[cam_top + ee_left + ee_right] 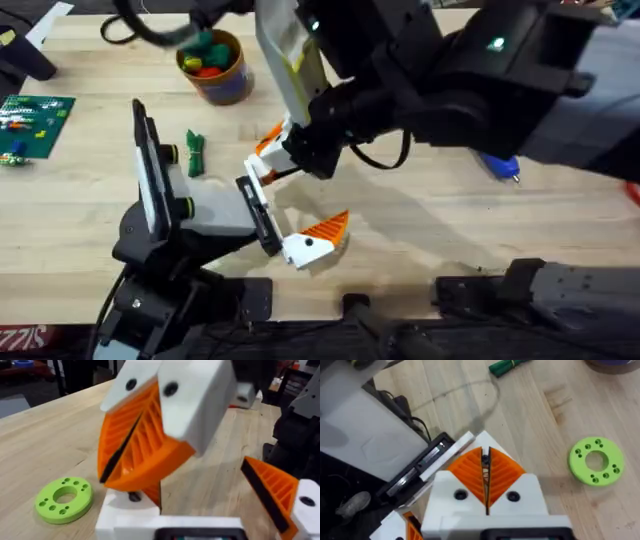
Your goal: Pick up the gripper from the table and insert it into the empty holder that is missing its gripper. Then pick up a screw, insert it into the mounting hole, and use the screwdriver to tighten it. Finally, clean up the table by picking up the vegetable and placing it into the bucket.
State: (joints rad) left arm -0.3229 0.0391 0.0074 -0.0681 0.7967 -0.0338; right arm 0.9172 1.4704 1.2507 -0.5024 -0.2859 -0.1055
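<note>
My right gripper [277,150] is nearly shut above the gripper [454,453], a white-based piece with an orange tip. That piece's white base sits in the far end of the holder [258,213], the black bar on the grey block. In the left wrist view the white base [125,515] sits low under the nearly shut right gripper [131,472]. My left gripper [298,200] stands open, its fixed orange finger [322,236] at the bar's near end. The blue screwdriver [501,165] lies at the right, partly under the arm. The green vegetable [194,152] lies near the bucket [215,68].
The bucket holds round toys. A green circuit board [30,122] lies at the far left. A lime-green ring [596,460] rests on the wood beside the right gripper. The tall black plate [148,165] with yellow-green knobs stands left of the holder.
</note>
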